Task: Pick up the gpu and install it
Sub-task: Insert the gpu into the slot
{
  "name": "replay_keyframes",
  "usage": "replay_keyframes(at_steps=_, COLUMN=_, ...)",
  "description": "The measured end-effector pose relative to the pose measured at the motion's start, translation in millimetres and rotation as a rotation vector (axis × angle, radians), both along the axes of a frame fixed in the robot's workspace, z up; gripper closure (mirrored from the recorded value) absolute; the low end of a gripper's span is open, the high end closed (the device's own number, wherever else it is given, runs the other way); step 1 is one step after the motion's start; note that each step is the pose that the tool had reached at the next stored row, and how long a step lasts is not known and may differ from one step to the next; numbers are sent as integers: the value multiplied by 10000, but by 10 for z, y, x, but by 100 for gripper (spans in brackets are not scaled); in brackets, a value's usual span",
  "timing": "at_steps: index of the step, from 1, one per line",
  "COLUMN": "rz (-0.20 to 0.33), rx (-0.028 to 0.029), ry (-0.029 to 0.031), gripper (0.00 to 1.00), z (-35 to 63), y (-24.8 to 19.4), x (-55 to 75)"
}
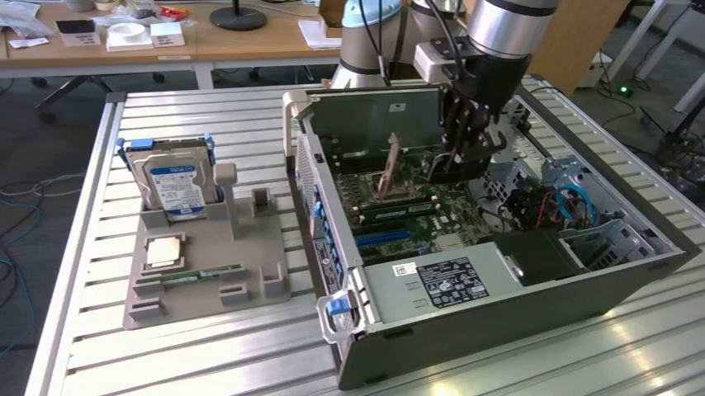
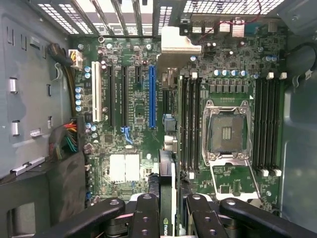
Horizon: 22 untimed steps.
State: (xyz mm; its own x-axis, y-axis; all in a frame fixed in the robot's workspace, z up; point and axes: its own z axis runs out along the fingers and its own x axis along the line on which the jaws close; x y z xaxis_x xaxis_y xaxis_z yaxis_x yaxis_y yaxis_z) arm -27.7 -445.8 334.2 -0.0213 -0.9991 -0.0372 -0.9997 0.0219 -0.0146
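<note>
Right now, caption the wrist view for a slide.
Gripper holding the gpu edge-on over the motherboard inside the open computer case.

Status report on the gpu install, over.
Gripper shut on gpu, card edge-on. Held over motherboard inside open computer case, not seated. Blue slot bare, nothing blocking it.

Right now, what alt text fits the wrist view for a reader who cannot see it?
The gripper holds the gpu edge-on between its jaws over the motherboard inside an open computer case. On the board are a blue expansion slot, rows of memory slots and an empty processor socket.
</note>
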Motion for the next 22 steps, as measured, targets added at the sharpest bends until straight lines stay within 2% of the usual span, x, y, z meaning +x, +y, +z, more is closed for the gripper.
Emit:
replay_keyframes(at_steps=7, rz=2, rx=-3, ry=1, gripper=74, z=-83, y=-6, x=-28)
replay_keyframes(at_steps=12, rz=3, rx=-1, ry=0, gripper=74, z=-96, y=-5, x=-32)
replay_keyframes(at_steps=22, rz=2, rx=-3, ry=0, gripper=74, z=-186, y=-5, x=-76)
